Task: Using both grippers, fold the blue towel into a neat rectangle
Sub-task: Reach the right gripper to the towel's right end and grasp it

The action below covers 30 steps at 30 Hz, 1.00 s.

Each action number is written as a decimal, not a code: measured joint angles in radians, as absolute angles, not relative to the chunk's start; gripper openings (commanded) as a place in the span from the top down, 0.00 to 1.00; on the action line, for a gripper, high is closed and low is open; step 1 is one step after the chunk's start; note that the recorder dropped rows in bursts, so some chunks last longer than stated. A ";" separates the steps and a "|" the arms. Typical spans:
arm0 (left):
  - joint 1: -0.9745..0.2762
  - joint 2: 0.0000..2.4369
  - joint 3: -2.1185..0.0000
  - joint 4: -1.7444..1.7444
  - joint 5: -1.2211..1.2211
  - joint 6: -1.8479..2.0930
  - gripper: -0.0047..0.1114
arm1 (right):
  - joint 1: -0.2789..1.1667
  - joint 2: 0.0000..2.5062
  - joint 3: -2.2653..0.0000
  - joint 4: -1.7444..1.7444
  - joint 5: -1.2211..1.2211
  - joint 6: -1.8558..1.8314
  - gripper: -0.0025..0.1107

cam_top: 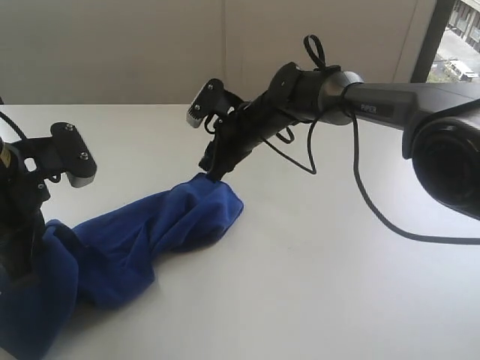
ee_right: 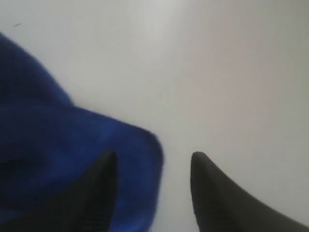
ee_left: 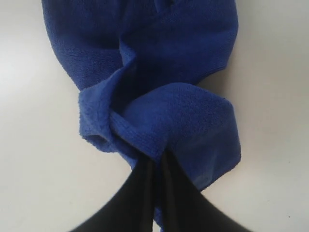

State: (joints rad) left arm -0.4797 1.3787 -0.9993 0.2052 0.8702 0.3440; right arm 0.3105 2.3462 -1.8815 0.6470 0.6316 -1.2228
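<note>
Blue towel (cam_top: 172,217) bunched on tabletop (cam_top: 337,285) | left gripper (ee_left: 157,166) clamped on one end | right gripper (ee_right: 152,159) wide, empty, at other end | step: probably grasping ends | next: pinch that corner, pull flat

White table, pale wall, a window.
The table (cam_top: 315,300) is plain white; behind it is a light panelled wall (cam_top: 112,52), and a dark-framed window (cam_top: 461,37) is at the far corner.
</note>
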 measured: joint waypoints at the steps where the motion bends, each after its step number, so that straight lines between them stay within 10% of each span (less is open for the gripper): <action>1: -0.480 1.379 -0.999 0.205 0.870 0.344 0.96 | 0.310 2.347 -1.882 0.642 0.670 -1.219 0.58; 30: -0.480 1.379 -0.999 0.094 0.870 0.428 0.96 | 0.122 2.315 -1.732 0.133 1.139 -0.510 0.74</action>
State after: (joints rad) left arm -0.4797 1.3787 -0.9993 0.0944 0.8702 0.4278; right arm 0.1215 2.3145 -1.7324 0.1334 1.1390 -0.5100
